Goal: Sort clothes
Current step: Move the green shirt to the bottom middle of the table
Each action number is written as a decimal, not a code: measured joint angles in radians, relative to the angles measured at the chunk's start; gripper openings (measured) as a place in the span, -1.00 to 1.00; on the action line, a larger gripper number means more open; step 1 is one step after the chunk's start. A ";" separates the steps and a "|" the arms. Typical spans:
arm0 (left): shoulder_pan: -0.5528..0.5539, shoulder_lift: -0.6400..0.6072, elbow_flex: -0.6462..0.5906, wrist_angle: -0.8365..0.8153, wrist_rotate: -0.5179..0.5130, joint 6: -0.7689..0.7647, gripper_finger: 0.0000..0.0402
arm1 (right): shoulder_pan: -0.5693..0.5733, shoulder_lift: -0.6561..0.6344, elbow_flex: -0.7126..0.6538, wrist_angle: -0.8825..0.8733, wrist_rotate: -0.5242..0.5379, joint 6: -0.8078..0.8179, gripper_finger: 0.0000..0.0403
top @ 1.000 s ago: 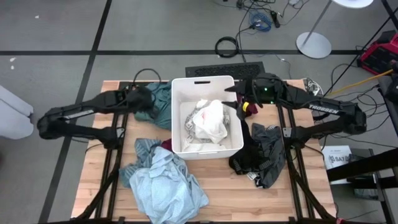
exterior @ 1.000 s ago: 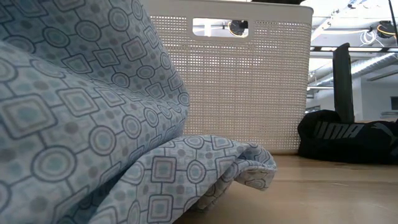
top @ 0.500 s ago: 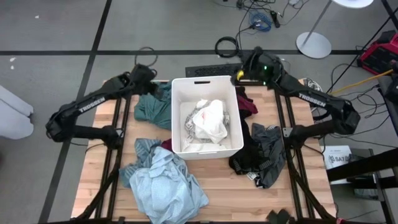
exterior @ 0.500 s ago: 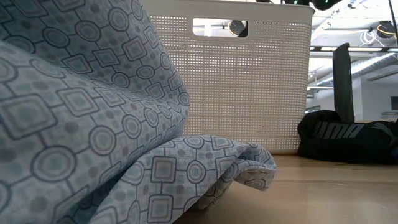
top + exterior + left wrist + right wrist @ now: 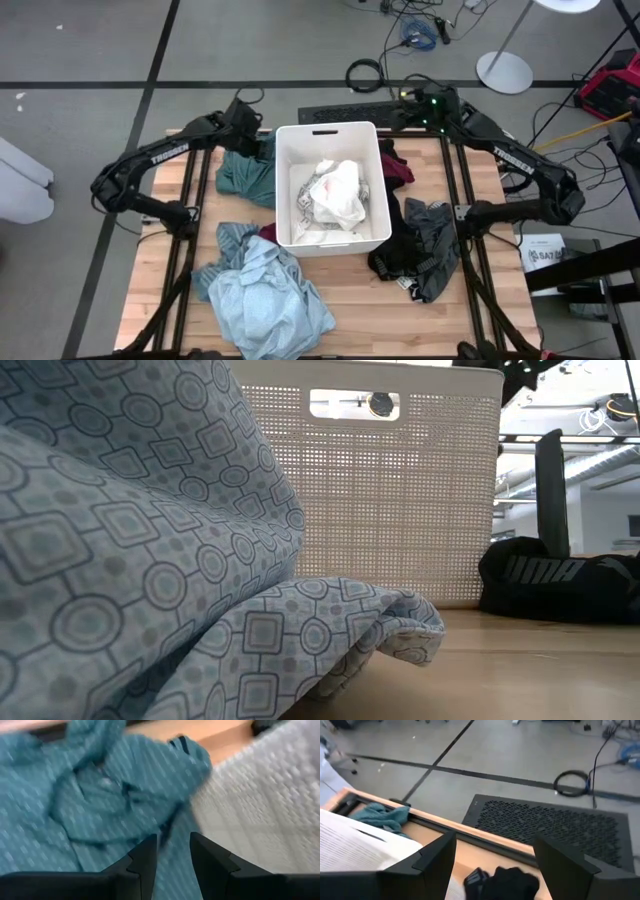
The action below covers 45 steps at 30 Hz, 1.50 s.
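High view: left hand (image 5: pixel 248 112) over teal garment (image 5: pixel 248 172), right hand (image 5: pixel 425 102) at far edge of surface (image 5: pixel 160 300); white bin (image 5: pixel 333 186) between piles for sorting. Left wrist view: fingers (image 5: pixel 145 862) slightly apart, empty. Right wrist view: fingers (image 5: pixel 435 857) wide apart, empty.

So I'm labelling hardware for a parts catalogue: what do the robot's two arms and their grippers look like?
Both arms, left and right, are matte black jointed links with white TROSSEN lettering. The right one shows a green light near its wrist. The left gripper and the right gripper each have two dark, flat, angular fingers.
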 joint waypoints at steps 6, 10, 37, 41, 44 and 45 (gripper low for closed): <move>0.010 0.129 0.002 0.030 0.004 0.096 -0.38 | 0.000 -0.029 0.000 0.016 0.006 0.102 0.26; 0.006 0.209 -0.001 0.016 0.003 0.180 -0.38 | -0.001 -0.038 0.000 0.067 0.007 0.125 0.26; 0.038 -0.091 0.080 -0.488 0.270 0.224 -0.99 | -0.090 -0.039 0.000 0.146 -0.012 0.022 0.26; 0.064 -0.215 0.157 -0.495 0.402 0.167 -0.99 | -0.089 -0.039 0.000 0.151 -0.027 0.006 0.26; 0.077 -0.276 0.239 -0.491 0.466 0.125 -0.99 | -0.090 -0.039 0.000 0.153 -0.027 -0.002 0.26; 0.080 -0.292 0.276 -0.481 0.489 0.119 -0.99 | -0.090 -0.039 0.000 0.153 -0.027 -0.004 0.26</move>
